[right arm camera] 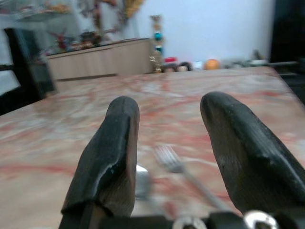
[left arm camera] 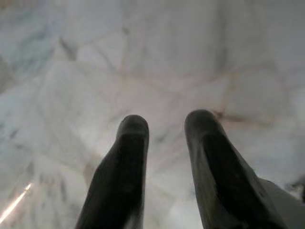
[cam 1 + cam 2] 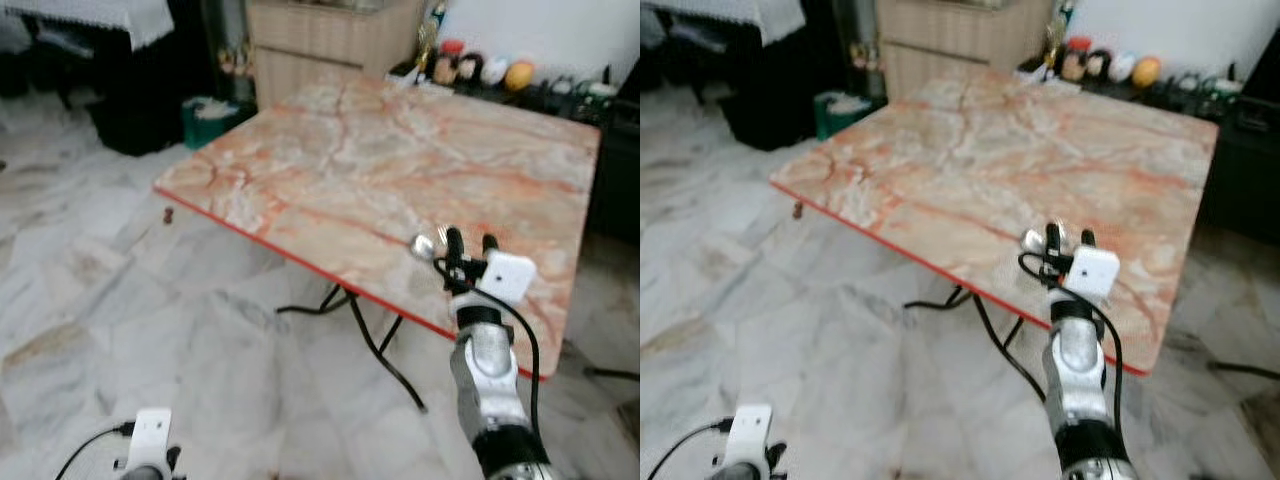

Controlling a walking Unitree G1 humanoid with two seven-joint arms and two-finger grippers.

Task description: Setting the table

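Two light, stiff, slippery utensils, fork (image 1: 172,162) and spoon (image 3: 422,245), lower right on marble table (image 3: 400,170); right gripper (image 3: 468,250) jaws apart; best pinched mid-handle.

Left gripper (image 2: 164,126) jaws apart, over floor (image 3: 120,300).

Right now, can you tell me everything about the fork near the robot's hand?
The fork looks like shiny silver metal, with thin tines at one end and a slim handle at the other, below the fingers of the right gripper, which are open above it. It lies on the pink marble-look table near the front edge, beside a spoon. It is blurry, so finer detail cannot be made out.
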